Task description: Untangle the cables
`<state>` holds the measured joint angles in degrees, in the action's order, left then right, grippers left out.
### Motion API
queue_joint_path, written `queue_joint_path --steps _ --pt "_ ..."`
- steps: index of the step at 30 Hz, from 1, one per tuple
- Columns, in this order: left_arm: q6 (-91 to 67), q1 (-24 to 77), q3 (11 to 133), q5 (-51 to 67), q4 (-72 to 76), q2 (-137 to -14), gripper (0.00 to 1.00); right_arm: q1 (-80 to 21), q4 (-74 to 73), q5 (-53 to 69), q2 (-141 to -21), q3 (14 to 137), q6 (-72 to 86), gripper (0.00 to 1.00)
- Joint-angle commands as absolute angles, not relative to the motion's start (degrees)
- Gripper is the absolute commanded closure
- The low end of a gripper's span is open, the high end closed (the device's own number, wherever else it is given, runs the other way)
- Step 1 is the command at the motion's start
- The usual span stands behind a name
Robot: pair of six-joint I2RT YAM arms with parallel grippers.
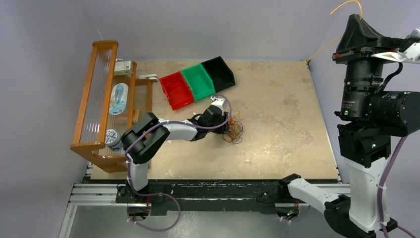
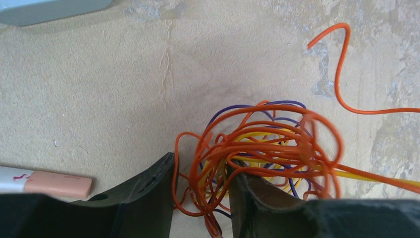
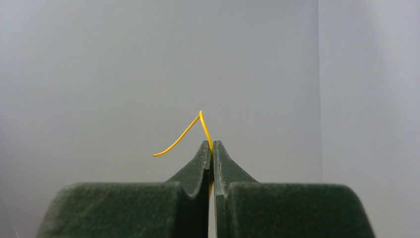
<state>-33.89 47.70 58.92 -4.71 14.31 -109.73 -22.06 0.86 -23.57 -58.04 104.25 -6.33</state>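
Cables (image 1: 234, 130): a loose knot of orange, yellow and purple strands near the centre of the table (image 1: 297, 148). Left gripper (image 2: 203, 168): jaws spread, straddling the knot's near edge. Right gripper (image 3: 212, 144): jaws pressed together on the yellow cable (image 1: 277, 87), which runs from the knot toward 2 o'clock. The strands are probably light, springy and slippery, so a free strand is the best hold.

3 bins (image 1: 197, 82) near wooden rack (image 1: 96, 99), tan table (image 1: 287, 144).
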Motion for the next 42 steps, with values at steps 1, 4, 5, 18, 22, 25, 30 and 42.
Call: queue_joint_path --steps 1,4,5,18,22,25,30,42 --pt "-34.3 47.6 57.3 -6.5 11.6 -111.0 0.64 -21.9 8.4 -25.6 -57.3 107.9 -9.0 1.00" --pt "-34.4 47.6 57.3 -6.6 11.7 -110.9 0.69 -21.9 8.3 -26.2 -57.3 108.0 -9.7 1.00" --pt "-34.4 47.6 57.3 -6.6 11.6 -110.9 0.72 -21.9 8.3 -26.5 -57.2 108.1 -10.0 1.00" --pt "-34.3 47.5 56.2 -8.5 10.6 -109.5 1.00 -21.9 13.3 -36.9 -55.7 107.5 -17.0 1.00" --pt "-34.0 47.4 55.3 -9.9 9.9 -107.6 0.98 -21.9 13.8 -37.9 -54.6 106.6 -17.7 1.00" --pt "-33.4 47.1 53.6 -10.0 10.4 -104.5 1.00 -21.9 9.7 -36.5 -54.0 105.3 -14.1 1.00" --pt "-30.6 47.1 54.4 -12.2 6.7 -98.8 1.00 -21.9 -4.9 -39.2 -53.9 99.7 -4.8 1.00" --pt "-23.4 47.1 62.7 -17.2 -14.9 -93.5 1.00 -15.8 -19.6 -40.4 -58.1 72.4 14.9 1.00"
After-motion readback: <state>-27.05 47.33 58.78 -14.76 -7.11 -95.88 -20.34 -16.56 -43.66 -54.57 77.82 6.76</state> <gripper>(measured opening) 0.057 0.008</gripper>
